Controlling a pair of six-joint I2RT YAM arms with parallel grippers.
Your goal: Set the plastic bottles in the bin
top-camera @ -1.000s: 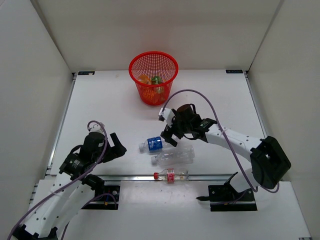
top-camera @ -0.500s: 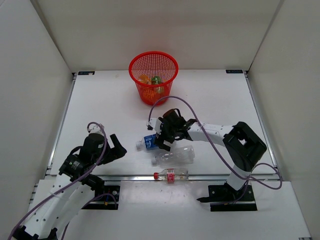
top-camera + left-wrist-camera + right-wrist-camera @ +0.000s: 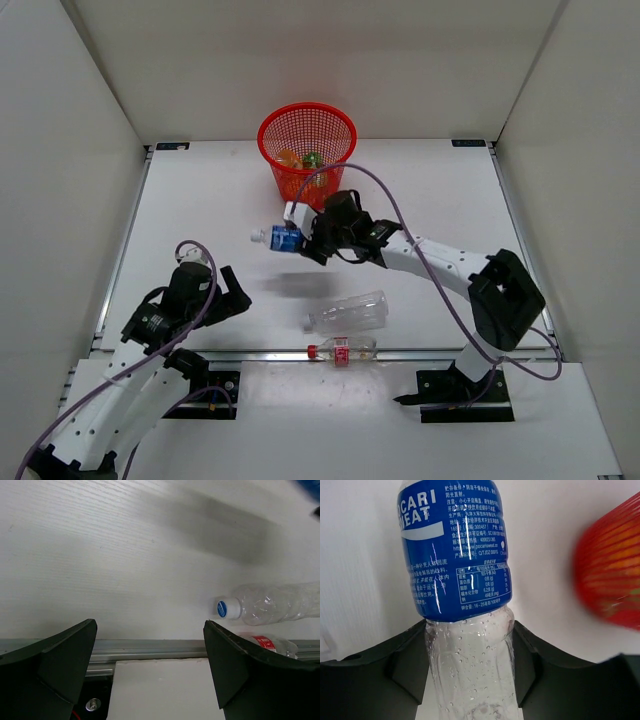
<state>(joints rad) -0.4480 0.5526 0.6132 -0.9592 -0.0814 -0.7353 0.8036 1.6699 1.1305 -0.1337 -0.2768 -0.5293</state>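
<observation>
White boards wall in the tabletop (image 3: 200, 200), and the bin (image 3: 307, 150) stands at its far middle with an orange bottle (image 3: 289, 158) and a green bottle (image 3: 313, 158) showing inside. We see the right gripper (image 3: 308, 241) clamped on the blue-label bottle (image 3: 284, 238), which hangs clear of the table, sideways, near the bin's base, with its cap pointing left. The left gripper (image 3: 236, 290) hangs spread wide and empty over the near left. The plain clear bottle (image 3: 348, 312) lies on the table, and the red-capped bottle (image 3: 340, 350) lies by the rail (image 3: 250, 353).

We judge the grip to be the weak point. In the wrist view the fingers (image 3: 405, 660) pinch the thin clear body below the label, so the long free end could swing or slip. Carried sideways, that end may strike the rim and shove or tip the light bin. Letting go short of the opening would drop the bottle beside it.
</observation>
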